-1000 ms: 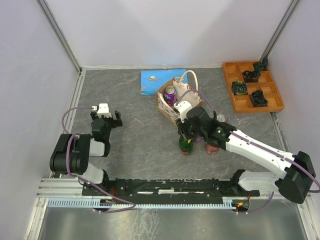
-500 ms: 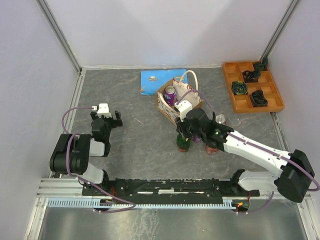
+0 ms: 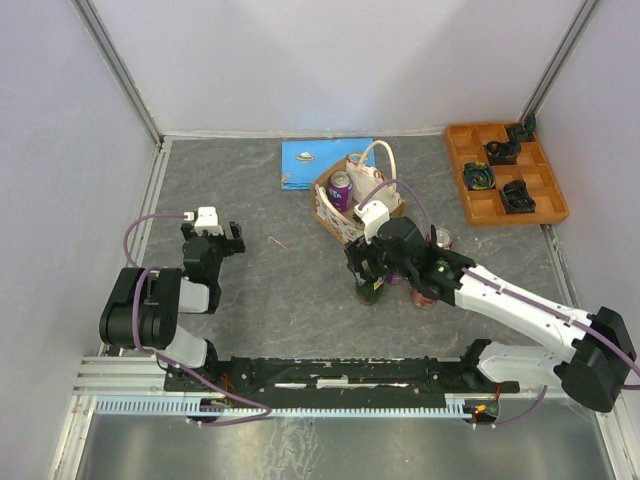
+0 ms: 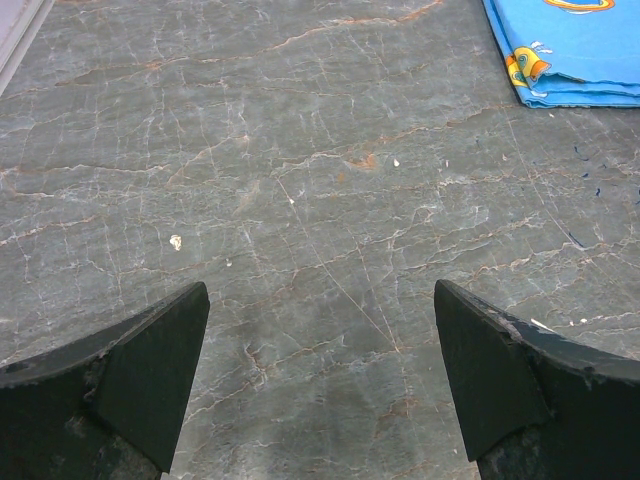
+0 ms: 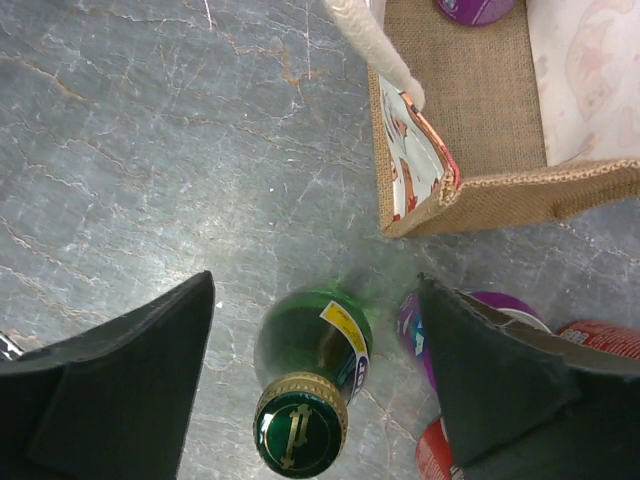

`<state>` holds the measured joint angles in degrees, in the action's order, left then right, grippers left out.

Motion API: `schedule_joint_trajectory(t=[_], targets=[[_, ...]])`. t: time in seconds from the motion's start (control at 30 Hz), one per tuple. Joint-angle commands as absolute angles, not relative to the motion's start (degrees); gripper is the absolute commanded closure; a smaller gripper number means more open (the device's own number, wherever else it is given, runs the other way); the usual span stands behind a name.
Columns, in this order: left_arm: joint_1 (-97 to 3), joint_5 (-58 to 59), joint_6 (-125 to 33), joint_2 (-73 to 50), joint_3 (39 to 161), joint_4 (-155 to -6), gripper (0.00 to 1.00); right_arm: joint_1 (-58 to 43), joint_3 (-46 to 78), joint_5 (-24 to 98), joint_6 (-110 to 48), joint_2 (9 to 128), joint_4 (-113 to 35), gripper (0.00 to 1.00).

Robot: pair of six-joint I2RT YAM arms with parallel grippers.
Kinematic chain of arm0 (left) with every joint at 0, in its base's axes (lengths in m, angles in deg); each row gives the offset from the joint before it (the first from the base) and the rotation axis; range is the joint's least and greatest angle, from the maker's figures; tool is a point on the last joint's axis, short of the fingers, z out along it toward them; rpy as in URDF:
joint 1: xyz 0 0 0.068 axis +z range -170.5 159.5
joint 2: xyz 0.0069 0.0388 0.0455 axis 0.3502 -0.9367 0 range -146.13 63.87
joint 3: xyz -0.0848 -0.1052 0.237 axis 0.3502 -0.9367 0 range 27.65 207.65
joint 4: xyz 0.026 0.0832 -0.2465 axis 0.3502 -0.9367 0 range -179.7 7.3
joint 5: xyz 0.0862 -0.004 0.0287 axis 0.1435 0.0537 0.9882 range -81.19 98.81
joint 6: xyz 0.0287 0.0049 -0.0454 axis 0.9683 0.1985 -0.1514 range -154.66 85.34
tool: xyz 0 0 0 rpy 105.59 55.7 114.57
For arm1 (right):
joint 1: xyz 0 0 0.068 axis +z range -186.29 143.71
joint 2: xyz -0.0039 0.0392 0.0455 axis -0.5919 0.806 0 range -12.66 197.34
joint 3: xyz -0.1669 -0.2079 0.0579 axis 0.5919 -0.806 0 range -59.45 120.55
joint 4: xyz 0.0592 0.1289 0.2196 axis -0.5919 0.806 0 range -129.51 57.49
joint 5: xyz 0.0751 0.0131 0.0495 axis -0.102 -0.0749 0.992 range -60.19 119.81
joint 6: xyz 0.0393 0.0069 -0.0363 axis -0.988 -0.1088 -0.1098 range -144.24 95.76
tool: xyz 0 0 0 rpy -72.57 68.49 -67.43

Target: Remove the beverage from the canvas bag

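Observation:
The tan canvas bag stands open in the middle of the table, with a purple can still inside it. In front of the bag a green glass bottle with a gold-rimmed cap stands upright on the table. My right gripper hangs just above it, open, its fingers wide on either side and clear of the glass. My left gripper is open over bare table at the left.
Right of the bottle stand a purple can and red cans. A folded blue cloth lies behind the bag. A wooden tray with dark items sits at the back right.
My right gripper was shut on the green bottle's neck and has opened. It has let the bottle go, and the bottle stands on the table slightly further left than before.

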<state>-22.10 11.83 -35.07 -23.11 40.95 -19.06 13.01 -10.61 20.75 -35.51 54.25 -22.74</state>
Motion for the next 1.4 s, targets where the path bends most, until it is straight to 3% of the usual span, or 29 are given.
schedule_joint_trajectory(t=[0.0, 0.47, 0.7, 1.07, 1.37], targets=[[-21.9, 13.16, -34.93, -23.19, 41.09, -15.14, 0.01, 13.28, -8.83, 19.88, -35.15, 52.86, -24.13, 0.04], [-21.9, 13.11, -34.97, -23.16, 41.09, -15.12, 0.01, 13.1, 6.29, 10.08, -27.63, 52.98, -22.67, 0.01], [-21.88, 13.19, -34.93, -23.18, 41.08, -15.17, 0.01, 8.46, 19.62, 8.2, -29.09, 62.67, -21.78, 0.02], [-21.95, 13.16, -34.96, -23.19, 41.09, -15.16, 0.01, -0.75, 41.8, 13.89, -35.64, 85.9, -6.59, 0.23], [-21.88, 13.12, -34.93, -23.16, 41.09, -15.18, 0.01, -2.98, 49.7, 21.08, -37.62, 96.55, -1.92, 0.09]])
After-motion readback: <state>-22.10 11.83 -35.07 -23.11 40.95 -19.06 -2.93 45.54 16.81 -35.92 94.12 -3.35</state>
